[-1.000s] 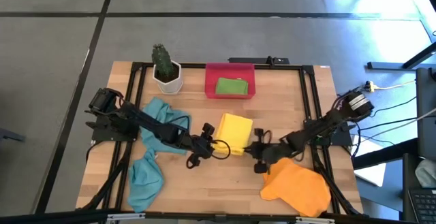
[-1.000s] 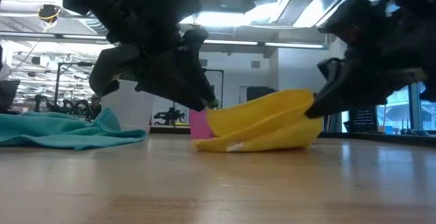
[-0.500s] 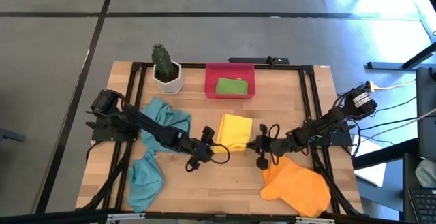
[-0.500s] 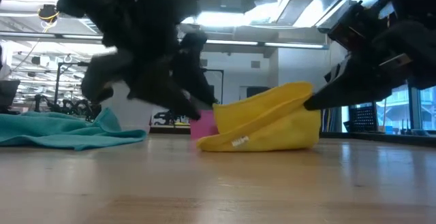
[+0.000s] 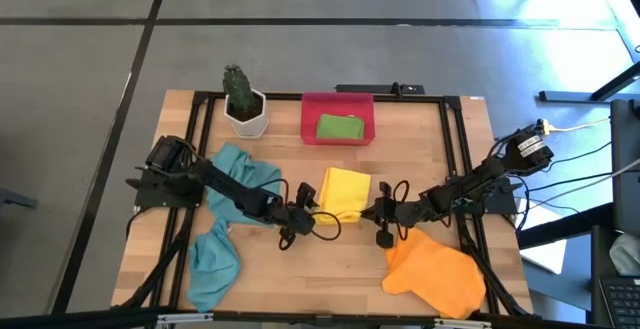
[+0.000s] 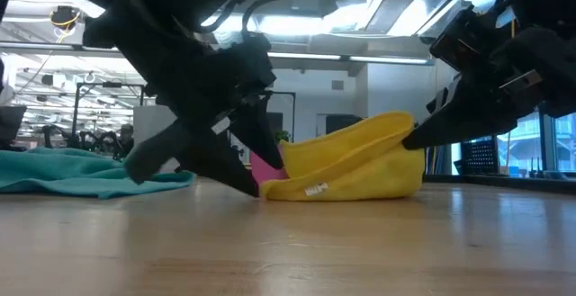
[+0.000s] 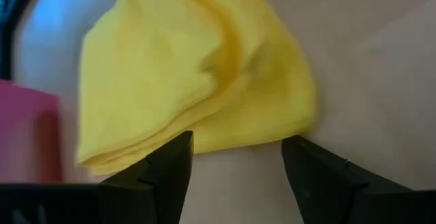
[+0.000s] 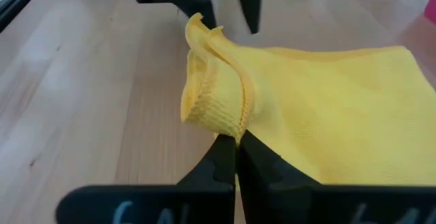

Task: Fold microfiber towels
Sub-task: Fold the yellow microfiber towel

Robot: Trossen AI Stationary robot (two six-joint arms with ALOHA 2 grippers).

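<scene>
Since a moment ago our left pincer (image 5: 300,214) has come down open beside the yellow towel (image 5: 346,192); our right pincer (image 5: 381,212), clenched on its corner, should lay the fold flat on the counter (image 5: 330,259).

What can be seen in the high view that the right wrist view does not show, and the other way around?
Only the high view shows the cactus pot, the green towel, and the orange towel. Only the right wrist view shows the right gripper pinching a bunched edge of the yellow towel. Both show the yellow towel, a blue towel and the open left gripper beside it.
</scene>
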